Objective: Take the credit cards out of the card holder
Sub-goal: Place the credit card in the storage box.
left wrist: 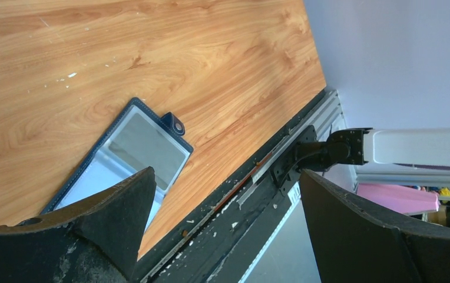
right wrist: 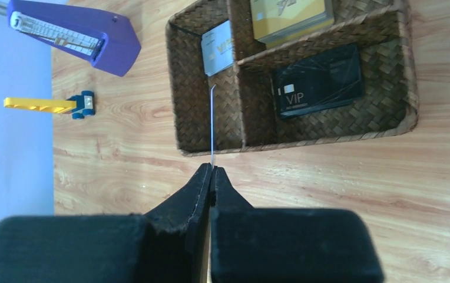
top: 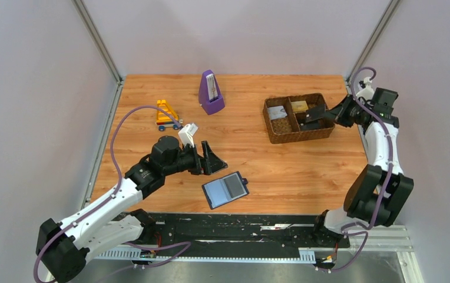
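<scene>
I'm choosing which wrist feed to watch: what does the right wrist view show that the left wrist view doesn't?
Only the right wrist view: the right gripper shut on a thin card seen edge-on, over the woven basket holding a black VIP card, a gold card and a whitish card; also the purple metronome and yellow toy. Only the left wrist view: the open card holder lying flat, with the left gripper open near it. Both: the wooden table.

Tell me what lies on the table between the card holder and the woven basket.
Nothing. The top view shows only bare wood of the table between the card holder and the basket.
</scene>
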Robot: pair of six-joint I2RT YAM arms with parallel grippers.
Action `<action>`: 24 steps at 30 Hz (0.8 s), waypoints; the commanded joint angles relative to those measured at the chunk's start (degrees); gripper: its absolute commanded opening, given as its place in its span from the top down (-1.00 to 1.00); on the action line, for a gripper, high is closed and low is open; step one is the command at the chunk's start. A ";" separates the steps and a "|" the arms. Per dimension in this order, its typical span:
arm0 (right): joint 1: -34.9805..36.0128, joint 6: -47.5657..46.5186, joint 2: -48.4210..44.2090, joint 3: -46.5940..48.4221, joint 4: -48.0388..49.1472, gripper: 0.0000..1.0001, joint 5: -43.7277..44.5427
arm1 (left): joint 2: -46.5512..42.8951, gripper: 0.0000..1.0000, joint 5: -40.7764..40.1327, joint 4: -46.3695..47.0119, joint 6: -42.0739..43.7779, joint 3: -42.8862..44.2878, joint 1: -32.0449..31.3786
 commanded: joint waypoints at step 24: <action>-0.12 -11.57 19.76 16.56 -9.43 1.00 -0.79 | 5.01 -1.00 0.50 -1.93 4.03 4.32 -0.07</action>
